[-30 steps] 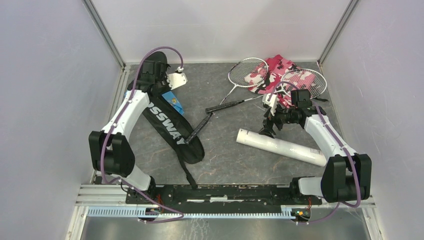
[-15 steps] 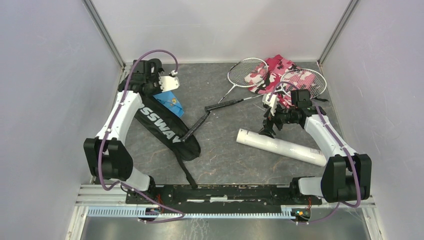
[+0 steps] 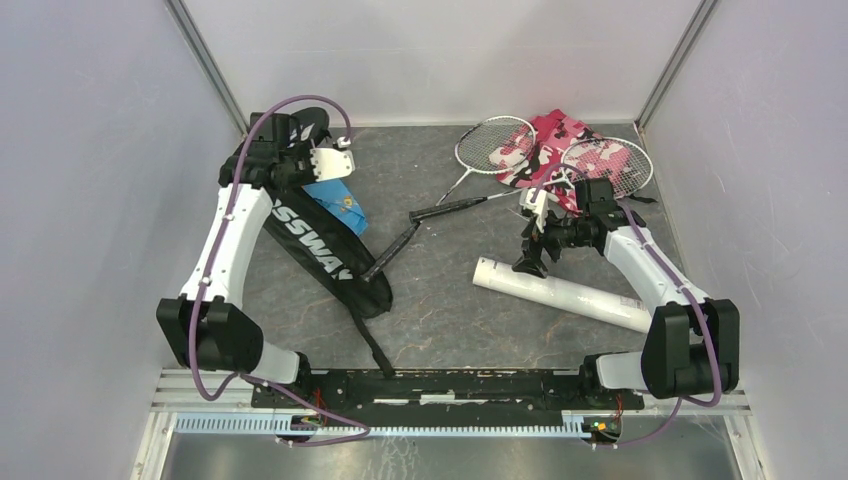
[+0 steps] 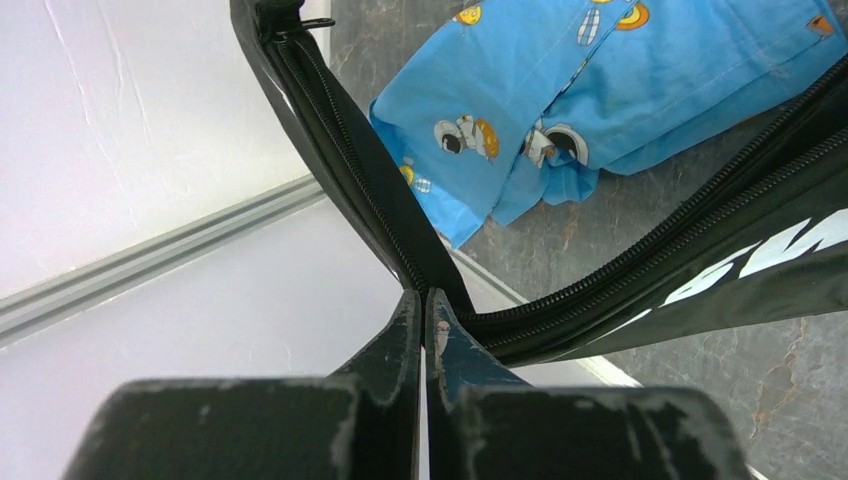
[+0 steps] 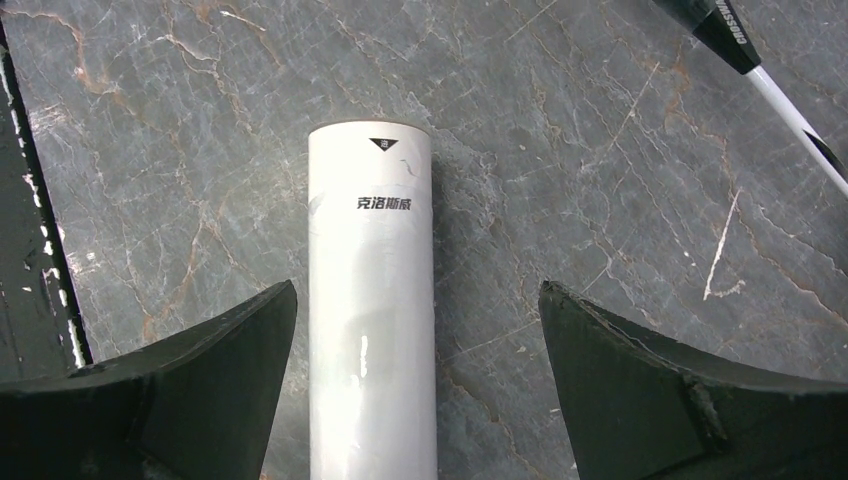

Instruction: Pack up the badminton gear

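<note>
The long black "CROSSWAY" racket bag (image 3: 320, 245) lies slanted at the left, its zipper open in the left wrist view (image 4: 330, 150). My left gripper (image 3: 285, 152) is shut on the bag's far-end edge (image 4: 423, 300). The long white tube (image 3: 565, 293) lies at the right. My right gripper (image 3: 530, 262) is open just above its left end, with the tube (image 5: 370, 300) between the jaws and nearer the left one, untouched (image 5: 417, 290). Two silver rackets (image 3: 497, 145) (image 3: 607, 165) lie at the back, their black handles (image 3: 395, 252) crossing mid-table. No shuttlecocks show.
A blue printed cloth (image 3: 335, 200) lies beside the bag's upper end, also in the left wrist view (image 4: 600, 80). A pink camouflage cloth (image 3: 560, 135) lies under the racket heads. A racket's handle end (image 5: 735, 40) shows beyond the tube. Enclosure walls close in left, back and right.
My left gripper has pulled the bag's far end left and back, and the whole bag has swung left. My right gripper has shifted slightly over the tube's end.
</note>
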Tool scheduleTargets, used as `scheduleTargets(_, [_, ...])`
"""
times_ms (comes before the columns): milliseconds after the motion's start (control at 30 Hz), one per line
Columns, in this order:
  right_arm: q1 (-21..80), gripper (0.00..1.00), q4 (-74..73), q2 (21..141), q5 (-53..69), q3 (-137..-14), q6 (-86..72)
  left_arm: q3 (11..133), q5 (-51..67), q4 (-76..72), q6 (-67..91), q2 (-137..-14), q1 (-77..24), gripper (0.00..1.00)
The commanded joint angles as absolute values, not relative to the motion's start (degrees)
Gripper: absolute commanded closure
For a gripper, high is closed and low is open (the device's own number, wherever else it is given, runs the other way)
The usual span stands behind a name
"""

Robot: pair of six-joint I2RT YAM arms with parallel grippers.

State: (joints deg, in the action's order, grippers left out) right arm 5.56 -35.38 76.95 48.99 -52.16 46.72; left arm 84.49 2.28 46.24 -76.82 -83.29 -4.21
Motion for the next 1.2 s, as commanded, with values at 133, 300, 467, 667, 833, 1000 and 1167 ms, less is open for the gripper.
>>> scheduleTargets(133, [6.1, 0.04, -34.8, 76.3, 50.0, -53.1, 47.0, 86.0, -1.7, 42.4, -79.2, -80.1, -3.1, 0.98])
scheduleTargets(300, [6.1, 0.04, -34.8, 76.1, 50.4, -52.6, 47.0, 85.6, -4.3, 38.6, -71.2, -80.2, -3.2, 0.98])
scheduleTargets(467, [6.1, 0.04, -34.9, 76.2, 50.9, -52.3, 47.2, 84.1, -11.9, 31.5, -63.5, -78.9, -3.2, 0.98])
scheduleTargets(667, [6.1, 0.04, -35.8, 76.0, 51.4, -52.1, 48.4, 78.2, -21.1, 26.8, -58.9, -74.3, -3.2, 0.98])
scheduleTargets(833, [6.1, 0.04, -36.7, 76.0, 52.0, -52.1, 49.4, 73.1, -24.8, 24.1, -62.0, -70.1, -3.1, 0.98])
scheduleTargets(1000, [6.1, 0.04, -37.3, 75.9, 52.5, -52.1, 50.0, 69.8, -29.4, 19.1, -67.3, -68.2, -3.0, 0.98])
scheduleTargets(1167, [6.1, 0.04, -37.5, 75.4, 52.8, -52.0, 50.1, 67.2, -31.8, 12.7, -74.7, -67.4, -2.9, 0.98])
